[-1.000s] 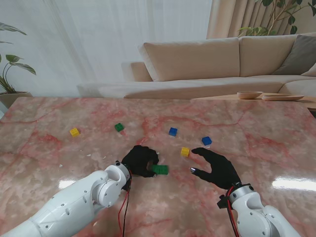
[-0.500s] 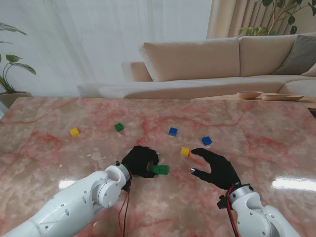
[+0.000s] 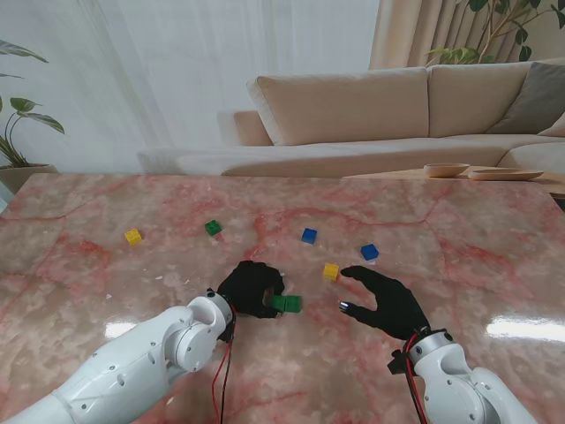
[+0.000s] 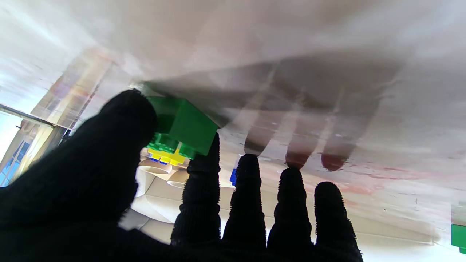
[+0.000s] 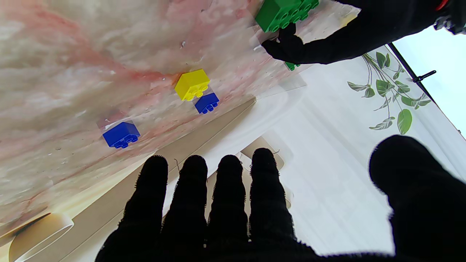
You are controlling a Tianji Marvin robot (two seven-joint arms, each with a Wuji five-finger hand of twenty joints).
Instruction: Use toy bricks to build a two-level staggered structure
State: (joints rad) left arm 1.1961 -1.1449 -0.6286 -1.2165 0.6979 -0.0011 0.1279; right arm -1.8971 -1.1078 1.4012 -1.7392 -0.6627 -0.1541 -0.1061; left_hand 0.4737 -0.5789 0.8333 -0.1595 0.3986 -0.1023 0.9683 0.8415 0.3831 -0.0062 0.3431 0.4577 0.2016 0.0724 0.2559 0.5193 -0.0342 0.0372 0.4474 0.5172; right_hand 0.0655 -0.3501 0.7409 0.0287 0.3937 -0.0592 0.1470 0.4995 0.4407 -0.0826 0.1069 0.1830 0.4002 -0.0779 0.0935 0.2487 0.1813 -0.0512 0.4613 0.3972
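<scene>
In the stand's view the left hand (image 3: 251,288) covered the near-left part of the green brick (image 3: 286,304), so its full length could not be told. The left wrist view showed that brick (image 4: 184,125) half behind the thumb (image 4: 120,120), with the surface (image 4: 291,54) around it smeared by blur. Past the green brick, a yellow brick (image 4: 169,157) showed only as a sliver, and a blue brick (image 4: 233,177) was nearly all hidden by the fingers (image 4: 247,203). Another green brick (image 4: 458,236) was cut off by that picture's edge. In the right wrist view the green brick (image 5: 285,12) ran off the edge too.
</scene>
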